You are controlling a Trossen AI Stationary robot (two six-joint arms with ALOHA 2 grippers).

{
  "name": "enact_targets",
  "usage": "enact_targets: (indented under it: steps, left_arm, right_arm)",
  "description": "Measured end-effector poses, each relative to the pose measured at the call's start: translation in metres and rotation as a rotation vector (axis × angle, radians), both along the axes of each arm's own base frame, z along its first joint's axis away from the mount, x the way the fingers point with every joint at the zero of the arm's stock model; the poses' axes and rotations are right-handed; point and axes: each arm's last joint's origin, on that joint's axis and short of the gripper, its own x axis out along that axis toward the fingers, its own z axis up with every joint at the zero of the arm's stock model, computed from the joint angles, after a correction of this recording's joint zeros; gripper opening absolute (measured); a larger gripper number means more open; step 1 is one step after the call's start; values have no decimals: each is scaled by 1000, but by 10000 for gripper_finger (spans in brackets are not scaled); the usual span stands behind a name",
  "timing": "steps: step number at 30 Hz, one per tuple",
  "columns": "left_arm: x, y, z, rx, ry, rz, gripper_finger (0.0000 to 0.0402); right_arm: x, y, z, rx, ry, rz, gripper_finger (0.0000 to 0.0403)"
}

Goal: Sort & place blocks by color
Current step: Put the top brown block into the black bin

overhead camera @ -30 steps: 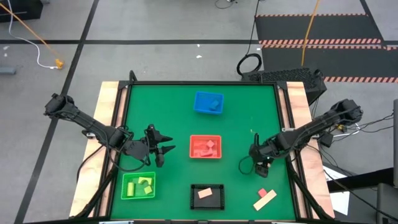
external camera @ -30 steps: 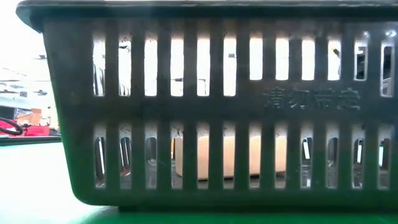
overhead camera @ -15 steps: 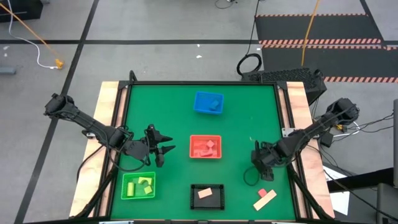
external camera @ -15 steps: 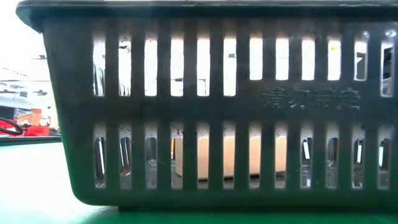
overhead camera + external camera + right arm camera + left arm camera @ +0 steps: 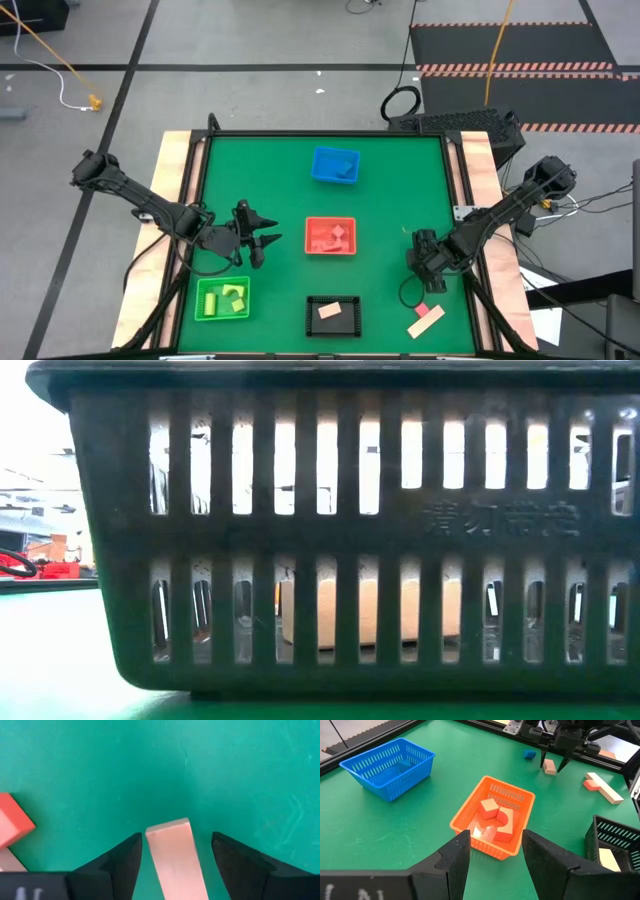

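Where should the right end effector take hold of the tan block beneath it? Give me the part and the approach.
Grip the tan block across its two long parallel sides, straight down from above. It lies flat, and the right end effector, open, straddles those faces, bare mat either side. The left end effector waits near the red bin.
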Motion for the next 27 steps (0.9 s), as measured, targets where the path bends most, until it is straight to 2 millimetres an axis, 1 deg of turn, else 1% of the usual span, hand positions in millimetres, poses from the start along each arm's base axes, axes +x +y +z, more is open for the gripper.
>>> enact_targets:
  steps: [4, 8, 11, 15, 20, 25, 27]
  left_arm:
    - [0, 0, 0, 2, 1, -1, 179]
    - [0, 0, 0, 1, 0, -1, 179]
    - [0, 0, 0, -1, 0, 1, 179]
    - [0, 0, 0, -1, 0, 0, 179]
    - [0, 0, 0, -2, -2, 0, 179]
    - [0, 0, 0, -2, -2, 0, 179]
    - [0, 0, 0, -4, -4, 1, 179]
  right_arm:
    - [2, 1, -1, 7, -11, 5, 192]
    - [3, 3, -7, -12, 29, 40, 147]
    - [5, 5, -13, -22, 65, 83, 126]
    - [5, 5, -21, -53, 117, 74, 125]
    - [7, 3, -21, -36, 110, -60, 119]
    - [14, -1, -13, 44, 35, -245, 116]
    - [19, -2, -9, 64, -46, -300, 115]
